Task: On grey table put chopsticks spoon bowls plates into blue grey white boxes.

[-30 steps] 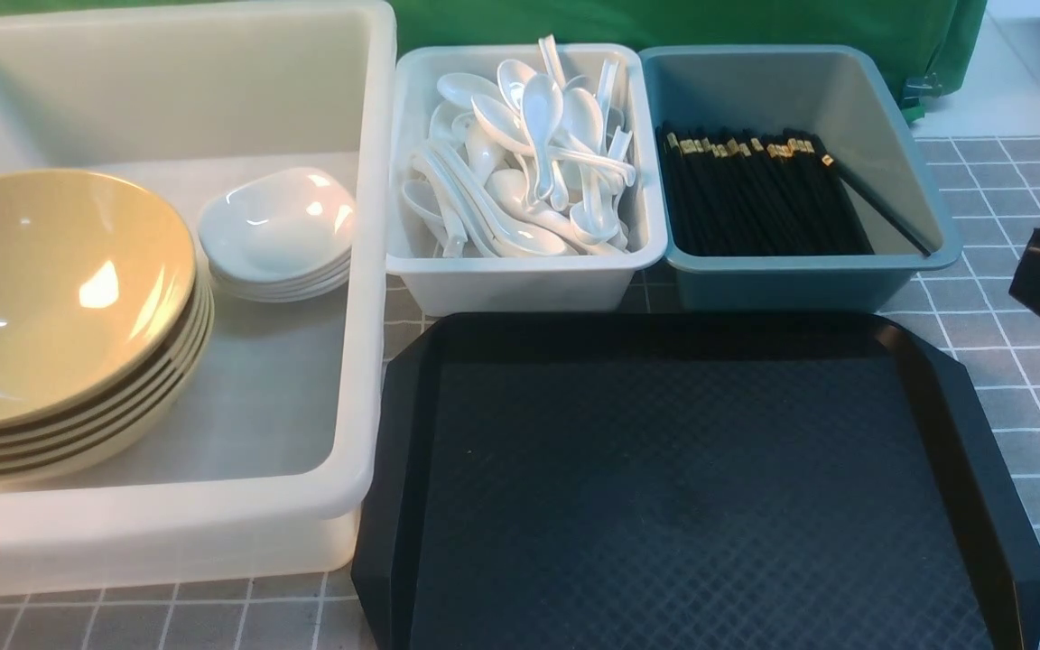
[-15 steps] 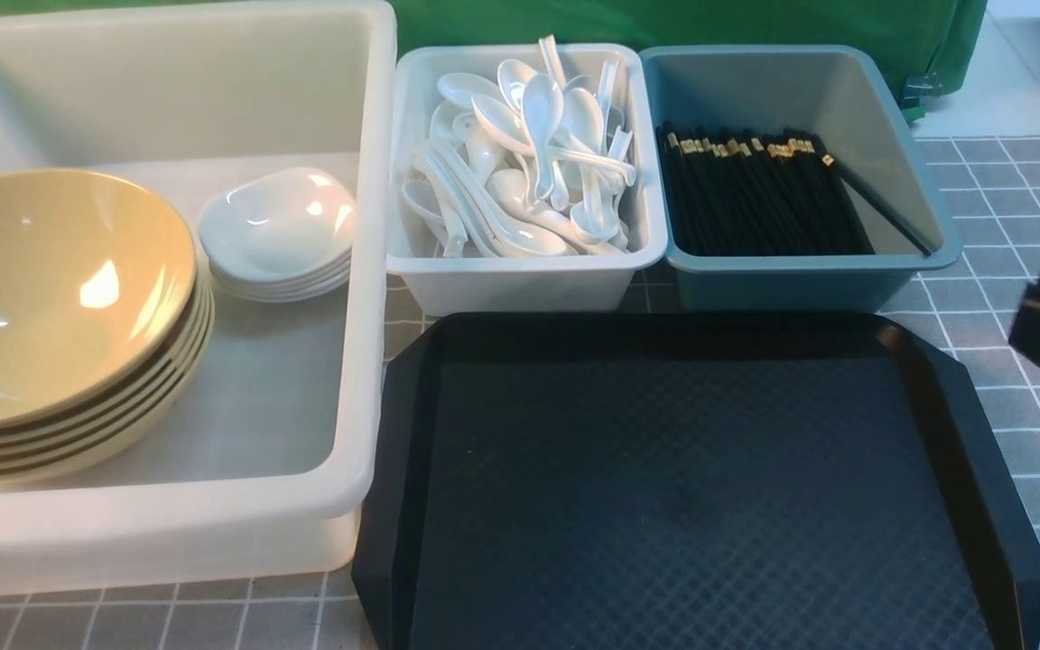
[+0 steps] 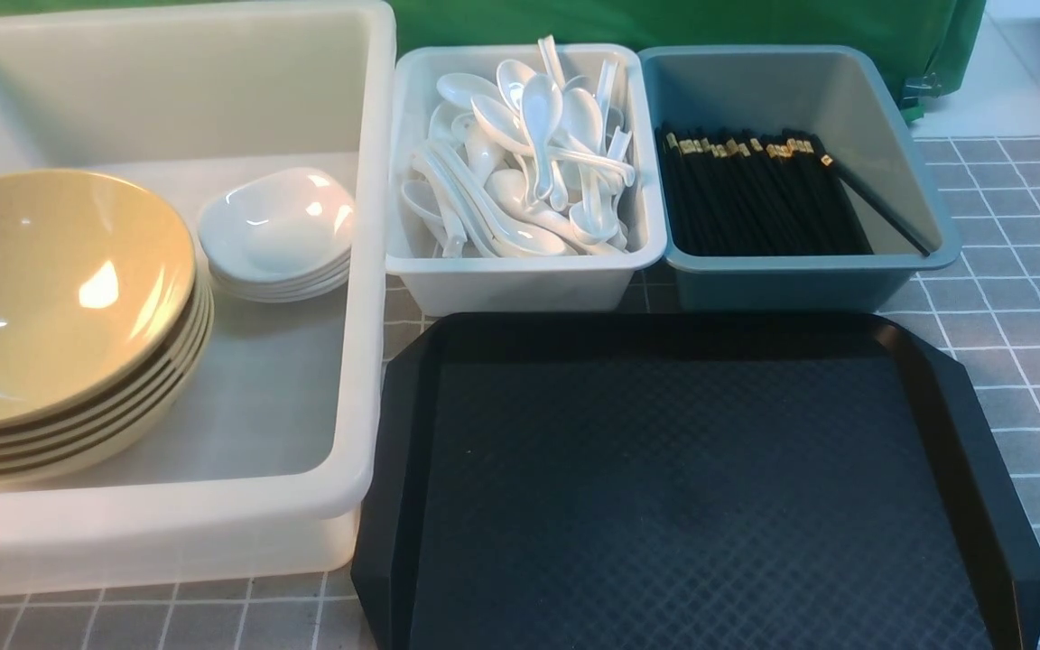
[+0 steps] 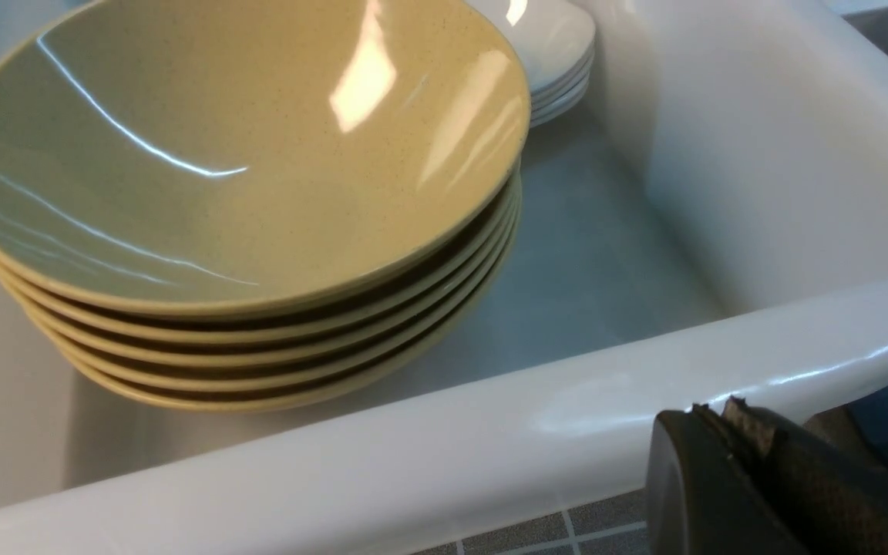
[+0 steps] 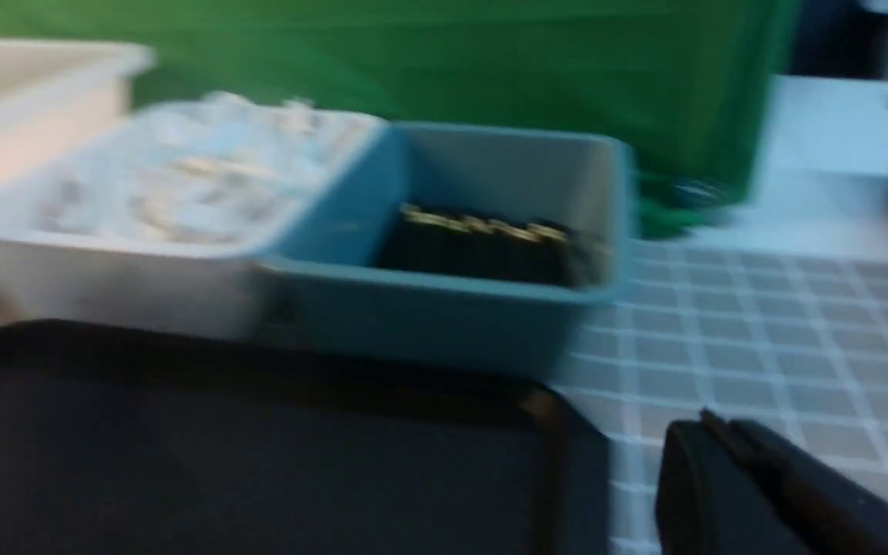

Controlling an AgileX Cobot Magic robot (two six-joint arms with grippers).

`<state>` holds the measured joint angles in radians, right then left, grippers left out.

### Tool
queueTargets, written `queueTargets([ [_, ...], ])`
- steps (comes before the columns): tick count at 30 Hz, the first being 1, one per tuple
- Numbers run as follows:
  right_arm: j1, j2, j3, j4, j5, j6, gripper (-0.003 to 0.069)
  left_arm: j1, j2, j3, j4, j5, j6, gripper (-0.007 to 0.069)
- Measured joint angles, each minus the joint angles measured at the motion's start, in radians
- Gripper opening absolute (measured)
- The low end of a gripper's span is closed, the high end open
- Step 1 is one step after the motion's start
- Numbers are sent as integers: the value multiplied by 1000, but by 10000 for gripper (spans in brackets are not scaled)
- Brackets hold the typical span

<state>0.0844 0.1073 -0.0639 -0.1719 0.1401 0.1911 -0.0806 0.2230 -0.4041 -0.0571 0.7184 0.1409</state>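
A stack of yellow bowls [image 3: 51, 298] [image 4: 236, 154] and a stack of white plates [image 3: 276, 226] [image 4: 560, 38] sit inside the large white tub [image 3: 213, 519]. White spoons [image 3: 529, 153] fill the pale grey-white bin [image 3: 511, 284]. Black chopsticks [image 3: 755, 194] [image 5: 482, 247] lie in the teal-blue bin [image 3: 791, 284]. My left gripper [image 4: 710, 410] is shut and empty, just outside the tub's front rim [image 4: 413, 455], well above the grey table. My right gripper [image 5: 710, 424] is shut and empty over the grey table [image 5: 760, 324], beside the tray's right corner; it is out of the front view.
A black diamond-textured tray [image 3: 691, 487] [image 5: 220, 447] lies in front of the two small bins, with nothing on it. Green cloth [image 3: 664, 23] hangs behind the bins. Bare gridded table [image 3: 1026, 271] shows to the right of the teal bin.
My right gripper has dropped down along the front view's right edge and left that view, its jaws closing. The left gripper and all dishes have stayed put.
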Motion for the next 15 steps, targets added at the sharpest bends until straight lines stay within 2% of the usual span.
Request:
queueTargets([
  [1,-61,-46,43,0,1,0,31,0,0,0,0,0,0,-11],
  [5,-136,-110,91,0,15,0,31,0,0,0,0,0,0,-11],
  [10,-149,-119,92,6,157,0,31,0,0,0,0,0,0,-11],
  [15,-138,-119,92,9,179,-2,31,0,0,0,0,0,0,-11],
])
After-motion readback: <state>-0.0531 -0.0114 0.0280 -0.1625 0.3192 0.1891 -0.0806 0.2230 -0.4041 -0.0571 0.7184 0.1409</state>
